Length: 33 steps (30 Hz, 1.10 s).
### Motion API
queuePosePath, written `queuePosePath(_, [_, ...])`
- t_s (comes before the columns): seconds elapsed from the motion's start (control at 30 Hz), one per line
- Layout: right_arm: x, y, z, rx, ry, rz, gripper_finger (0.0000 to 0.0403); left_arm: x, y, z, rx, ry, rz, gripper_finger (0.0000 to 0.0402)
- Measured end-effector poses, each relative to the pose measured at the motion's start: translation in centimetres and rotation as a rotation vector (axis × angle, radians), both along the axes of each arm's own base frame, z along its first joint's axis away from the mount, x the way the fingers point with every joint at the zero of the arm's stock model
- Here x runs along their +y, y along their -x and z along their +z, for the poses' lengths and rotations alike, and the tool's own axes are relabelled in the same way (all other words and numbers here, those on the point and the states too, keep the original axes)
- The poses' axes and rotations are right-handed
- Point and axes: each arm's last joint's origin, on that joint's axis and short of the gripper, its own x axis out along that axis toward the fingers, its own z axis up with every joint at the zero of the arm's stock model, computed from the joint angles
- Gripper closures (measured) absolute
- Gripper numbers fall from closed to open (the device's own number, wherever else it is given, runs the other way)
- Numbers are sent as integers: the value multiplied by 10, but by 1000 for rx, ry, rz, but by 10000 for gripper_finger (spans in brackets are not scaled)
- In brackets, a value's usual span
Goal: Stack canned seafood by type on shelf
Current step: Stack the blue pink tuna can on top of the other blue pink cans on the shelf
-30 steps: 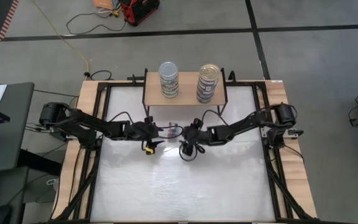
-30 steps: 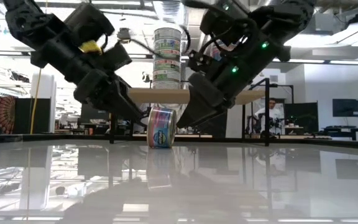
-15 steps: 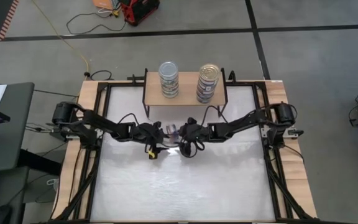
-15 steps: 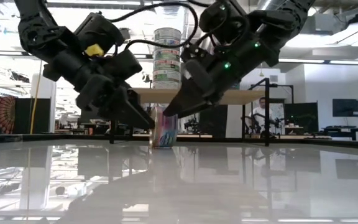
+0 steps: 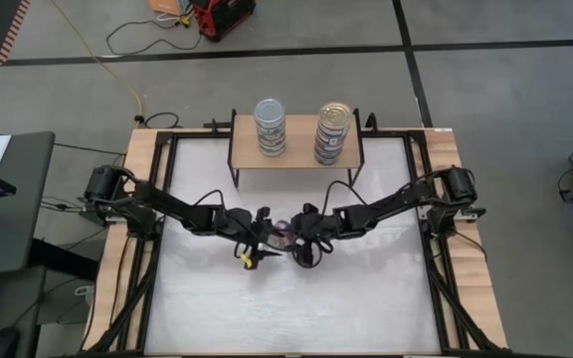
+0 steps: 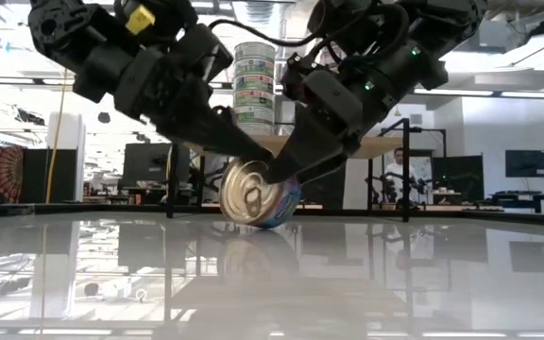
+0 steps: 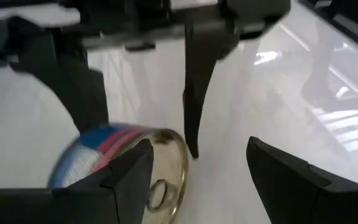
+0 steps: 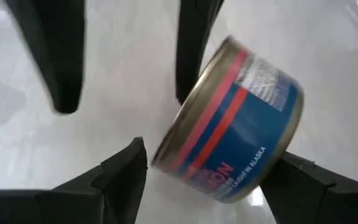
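Desk [image 5: 286, 308]: glossy white top in a light-wood border with black framing; it mirrors the arms in the low view.
Shelf [image 5: 245, 151]: small rectangular light-wood board on thin black legs, upper centre of the high view.
Stacks: two columns of short round tins stand on the shelf, the left stack [image 5: 270, 126] topped by a silver-grey lid, the right stack [image 5: 333, 131] by a gold lid.
Loose tin [image 6: 258, 193]: short metal cylinder, gold pull-tab lid, blue label with red stripes and a silvery patch. It is held tipped in the right gripper at the centre of the high view, lid turned toward the low camera.
Tin's place: below the shelf in the high view, between the two grippers, not on the shelf.
Left gripper [image 5: 267, 230]: reaches in from the frame's left, angled down; jaws spread, one finger close beside the lid; contact cannot be told.
Right gripper [image 5: 294, 232]: reaches in from the frame's right, angled down; jaws closed on the tin's two ends, holding it.
Fingers [image 8: 123, 177]: dark, tapered, matte.
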Motion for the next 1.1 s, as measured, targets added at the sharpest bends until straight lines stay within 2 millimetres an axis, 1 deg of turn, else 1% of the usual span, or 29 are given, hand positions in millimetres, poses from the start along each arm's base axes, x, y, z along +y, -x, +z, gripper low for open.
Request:
queuePosePath(0.23, [5, 1, -1, 9, -85, -63, 97, -14, -5, 10, -32, 36, -21, 153])
queuePosePath(0.33, [6, 2, -1, 4, -89, -119, 97, -23, -4, 12, -28, 33, -36, 153])
queuePosePath(0.4, [7, 3, -1, 7, -72, -149, 97, -28, -2, 13, -20, 13, -21, 153])
queuePosePath(0.5, [9, 3, -2, 7, -62, -144, 104, -35, 3, 13, -1, -48, 20, 152])
queuePosePath(0.6, [10, 3, -2, 12, -53, -137, 125, -41, 7, 17, -9, -101, 49, 152])
queuePosePath(0.7, [12, 4, -2, 13, -35, -117, 157, -46, 13, 23, -7, -127, 70, 152])
queuePosePath(0.87, [14, 3, -2, 5, -2, -82, 205, -50, 28, 32, 38, -158, 114, 152])
queuePosePath(0.97, [14, 3, -2, 6, 4, -74, 220, -47, 39, 28, 51, -133, 142, 152])
queuePosePath(1.1, [16, 3, -1, 3, 16, -59, 231, -43, 51, 14, 80, -50, 162, 152])
